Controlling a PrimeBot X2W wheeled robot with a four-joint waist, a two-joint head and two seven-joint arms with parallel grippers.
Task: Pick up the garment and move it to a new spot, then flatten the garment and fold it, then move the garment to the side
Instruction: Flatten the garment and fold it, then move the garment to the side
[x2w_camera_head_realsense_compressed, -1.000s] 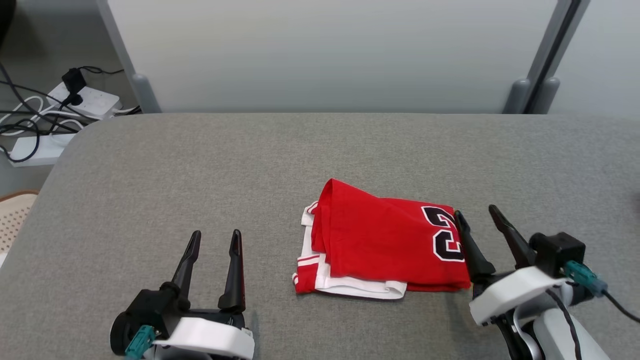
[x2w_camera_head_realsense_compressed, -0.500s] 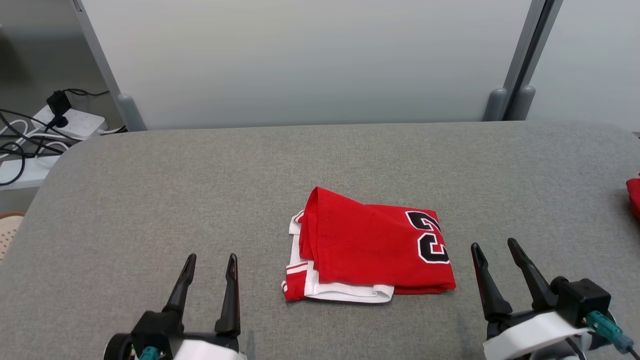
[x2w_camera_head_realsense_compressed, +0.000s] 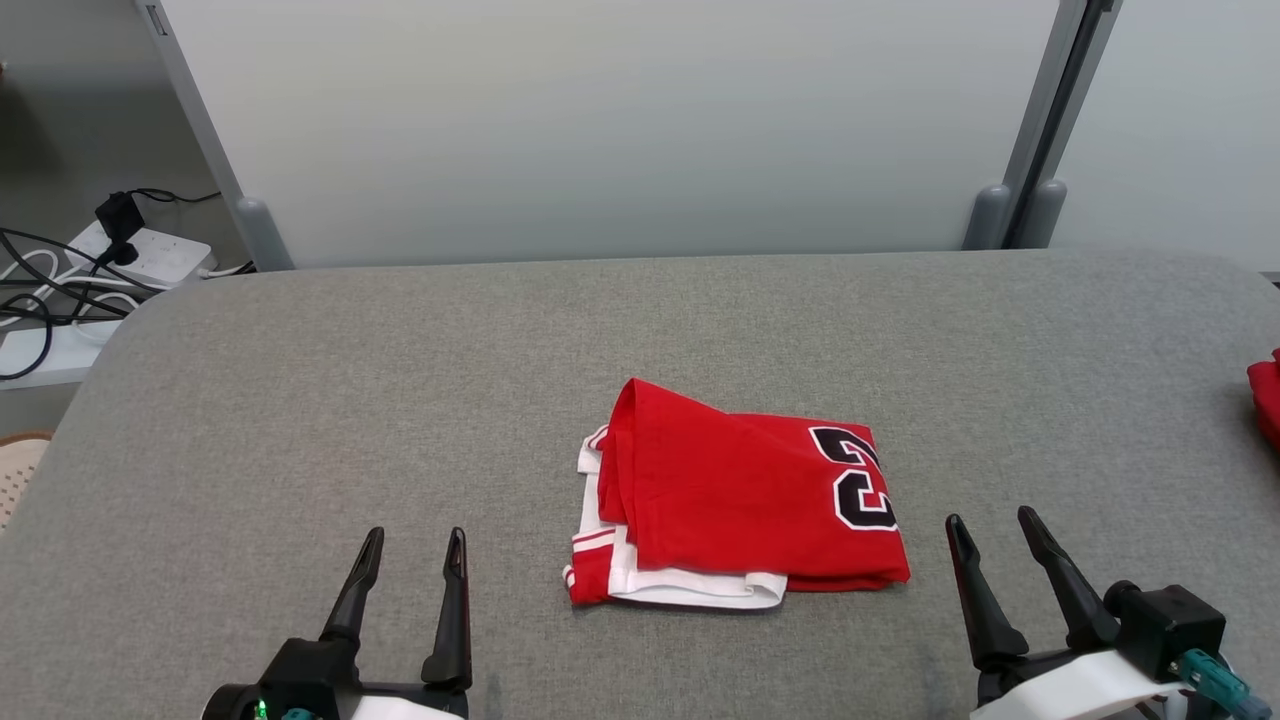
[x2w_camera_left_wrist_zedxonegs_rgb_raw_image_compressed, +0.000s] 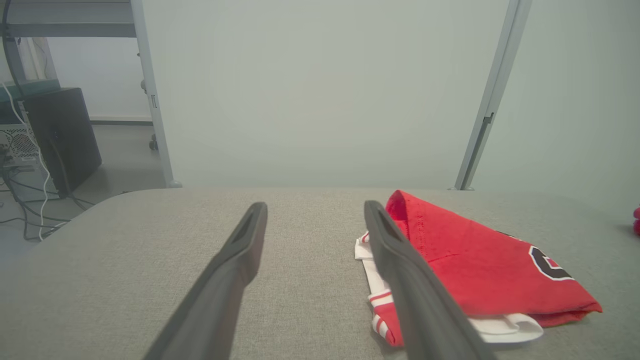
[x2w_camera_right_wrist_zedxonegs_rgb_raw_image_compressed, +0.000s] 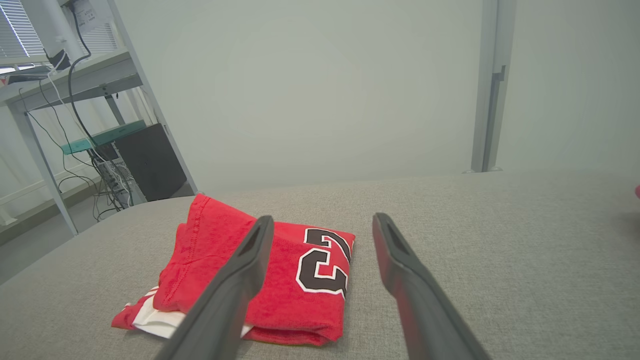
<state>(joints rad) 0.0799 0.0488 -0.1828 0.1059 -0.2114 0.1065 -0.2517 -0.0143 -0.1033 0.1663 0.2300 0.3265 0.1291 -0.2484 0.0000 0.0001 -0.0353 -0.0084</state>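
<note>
Head view shows a folded red garment (x2w_camera_head_realsense_compressed: 740, 505) with white trim and a black numeral lying flat around the middle of the grey tabletop (x2w_camera_head_realsense_compressed: 400, 380), well clear of its far edge and touched by nothing. Toward the near edge, the left gripper (x2w_camera_head_realsense_compressed: 416, 535) hovers well to the garment's left with its two dark fingers spread apart and nothing between them. The right gripper (x2w_camera_head_realsense_compressed: 990, 517) sits just off the garment's right side, near its near-right corner, fingers likewise apart and empty. In the left wrist view the garment (x2w_camera_left_wrist_zedxonegs_rgb_raw_image_compressed: 475, 265) lies to the right of the fingers; in the right wrist view it (x2w_camera_right_wrist_zedxonegs_rgb_raw_image_compressed: 210, 255) lies to their left. A second red item (x2w_camera_head_realsense_compressed: 1265, 400) pokes in at the tabletop's right edge. A white power strip (x2w_camera_head_realsense_compressed: 140, 250) with cables sits on the floor beyond the far-left corner.
</note>
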